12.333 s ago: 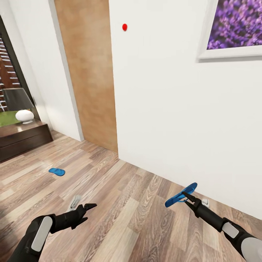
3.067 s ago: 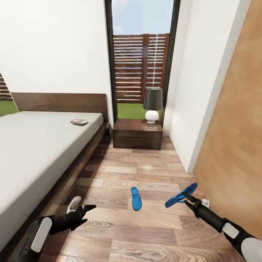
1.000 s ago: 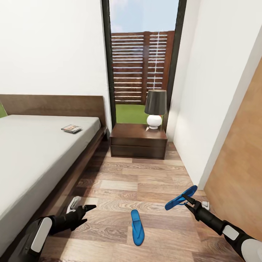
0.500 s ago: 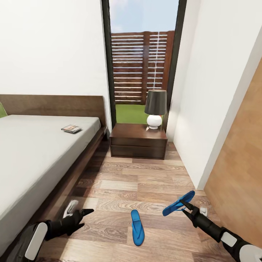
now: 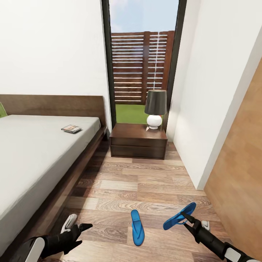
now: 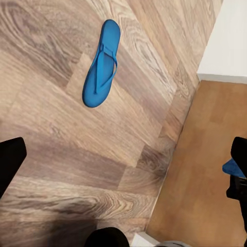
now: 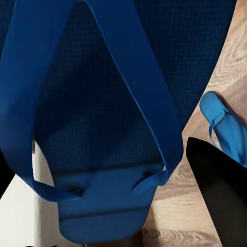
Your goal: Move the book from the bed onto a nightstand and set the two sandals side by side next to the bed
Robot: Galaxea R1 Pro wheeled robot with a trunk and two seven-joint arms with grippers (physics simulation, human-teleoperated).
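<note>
One blue sandal (image 5: 137, 227) (image 6: 103, 62) (image 7: 224, 125) lies flat on the wood floor, about two sandal lengths out from the bed (image 5: 32, 156). My right gripper (image 5: 186, 218) is shut on the strap of the other sandal (image 5: 179, 216) (image 7: 98, 128), which hangs tilted a little above the floor, to the right of the first. Low at the left, beside the bed frame, my left gripper (image 5: 77, 226) is open and holds nothing. The book (image 5: 71, 128) rests on the grey mattress near the headboard. A dark nightstand (image 5: 138, 140) stands just past the bed's head.
A lamp (image 5: 155, 109) with a dark shade stands on the nightstand's right side. Behind it is a tall window. A white wall and a light-brown door (image 5: 240, 163) close off the right. Open floor stretches between bed and wall.
Over the last second the view has stayed still. Both arms have dropped lower, and the held sandal has come down closer to the floor. Before that, the camera turned towards the bed.
</note>
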